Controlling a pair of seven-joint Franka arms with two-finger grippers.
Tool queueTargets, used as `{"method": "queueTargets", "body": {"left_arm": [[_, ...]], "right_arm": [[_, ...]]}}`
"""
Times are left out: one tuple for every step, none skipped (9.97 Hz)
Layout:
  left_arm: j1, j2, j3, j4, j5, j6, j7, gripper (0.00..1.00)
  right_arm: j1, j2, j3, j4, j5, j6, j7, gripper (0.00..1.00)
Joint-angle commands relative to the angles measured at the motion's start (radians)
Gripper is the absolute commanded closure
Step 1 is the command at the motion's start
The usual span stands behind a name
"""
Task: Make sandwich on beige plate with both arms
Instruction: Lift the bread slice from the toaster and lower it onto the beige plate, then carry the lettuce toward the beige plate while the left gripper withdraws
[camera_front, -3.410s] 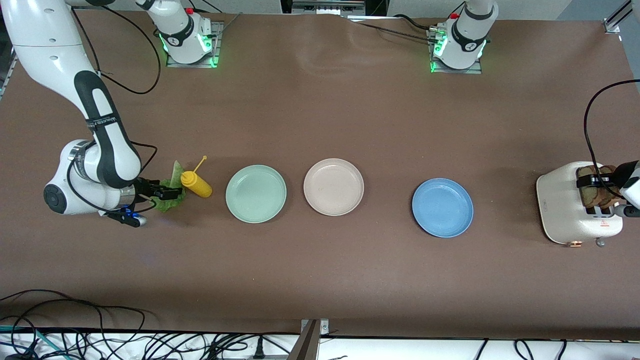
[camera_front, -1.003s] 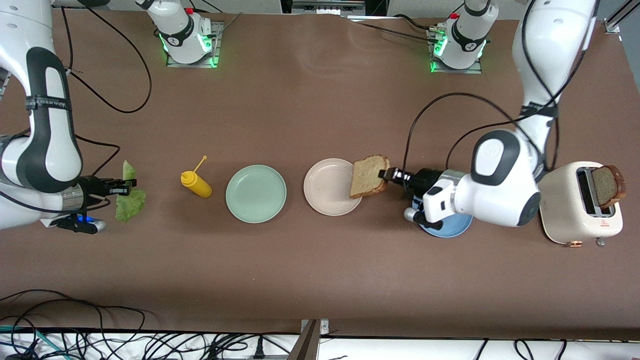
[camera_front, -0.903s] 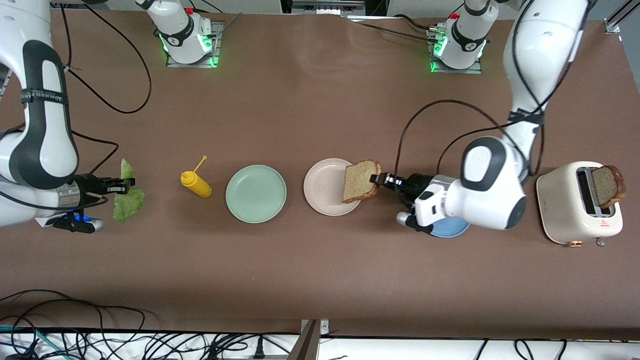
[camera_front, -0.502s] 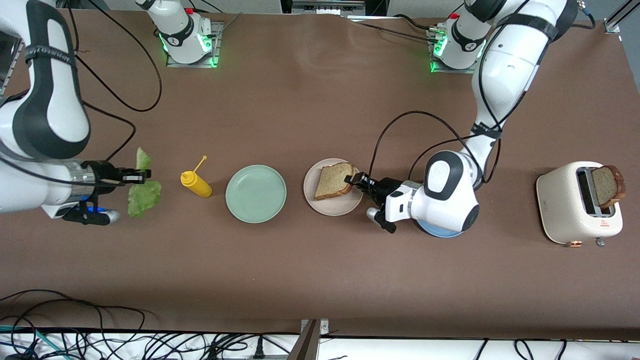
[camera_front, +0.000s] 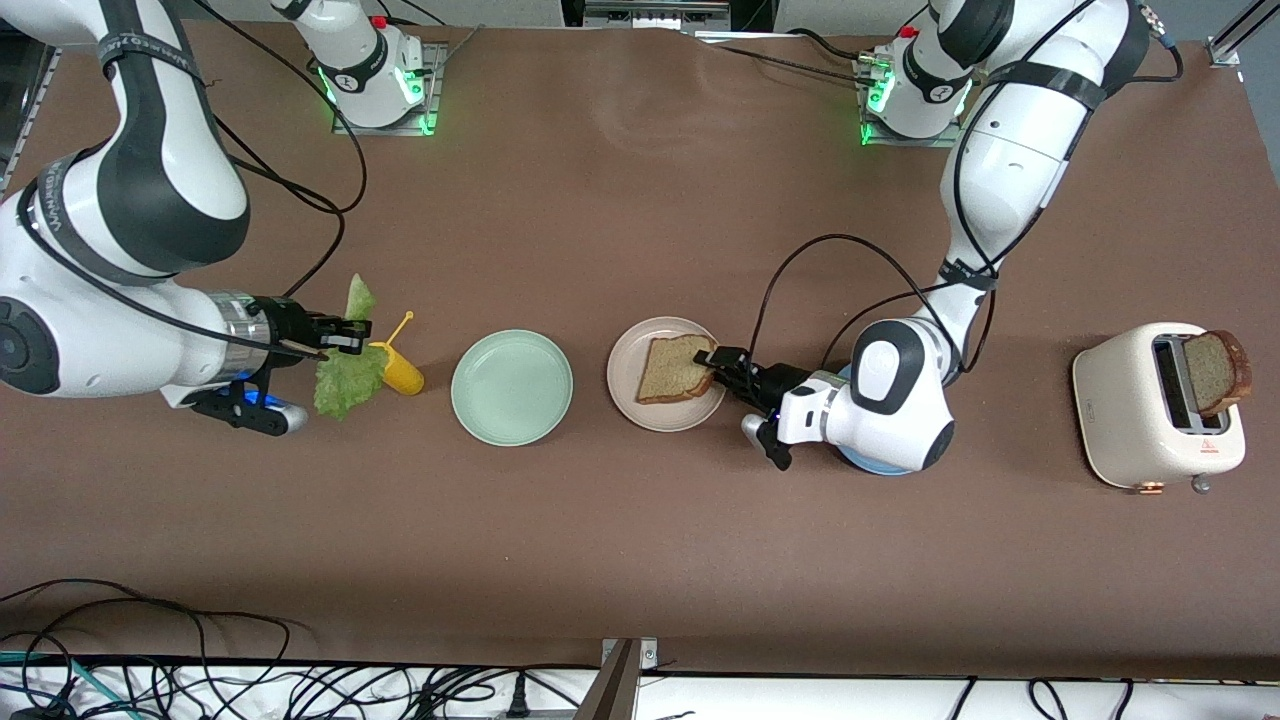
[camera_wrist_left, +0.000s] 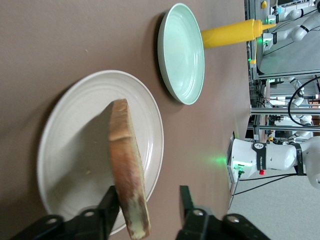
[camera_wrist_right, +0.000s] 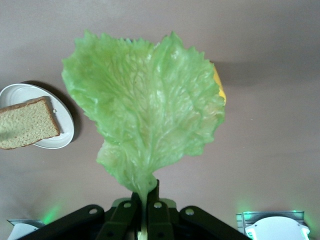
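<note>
A slice of speckled tan bread (camera_front: 672, 368) rests on the beige plate (camera_front: 640, 405), its edge toward the left arm still tilted up. My left gripper (camera_front: 716, 362) is at that edge and open. In the left wrist view the bread (camera_wrist_left: 127, 195) leans against one finger and the other finger (camera_wrist_left: 185, 192) stands clear of it. My right gripper (camera_front: 350, 340) is shut on the stem of a ruffled green lettuce leaf (camera_front: 345, 372), which hangs over the yellow bottle (camera_front: 402, 374). The right wrist view shows the lettuce (camera_wrist_right: 145, 115) pinched in that gripper (camera_wrist_right: 146, 192). A second slice (camera_front: 1215, 372) stands in the toaster (camera_front: 1130, 410).
A mint green plate (camera_front: 511, 387) lies between the yellow bottle and the beige plate. A blue plate (camera_front: 858, 465) lies mostly under the left arm's wrist. The toaster stands at the left arm's end of the table. Cables run along the table edge nearest the front camera.
The left gripper brought the bread down onto the beige plate and its fingers opened. The right arm carried the lettuce toward the plates, to over the yellow bottle.
</note>
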Motion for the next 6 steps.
{"method": "queueTargets", "body": {"left_arm": [[0.034,-0.031,0.005,0.004,0.082,-0.011,0.038,0.00],[0.042,-0.052,0.006,0.004,0.142,-0.011,0.029,0.00],[0.053,-0.072,0.009,0.004,0.190,-0.011,0.027,0.00],[0.069,-0.106,0.011,0.001,0.244,-0.016,0.020,0.00],[0.073,-0.152,0.017,-0.002,0.328,-0.019,-0.029,0.00],[0.074,-0.208,0.017,-0.002,0.442,-0.030,-0.098,0.00]], "right_arm": [[0.038,0.008,0.012,0.021,-0.018,0.022,0.099,1.00],[0.070,0.011,0.012,0.019,-0.025,0.039,0.136,1.00],[0.096,0.012,0.012,0.016,-0.026,0.060,0.163,1.00],[0.119,0.017,0.012,0.016,-0.025,0.079,0.200,1.00],[0.149,0.018,0.012,0.012,-0.025,0.114,0.249,1.00],[0.179,0.029,0.012,0.012,-0.025,0.146,0.295,1.00]]}}
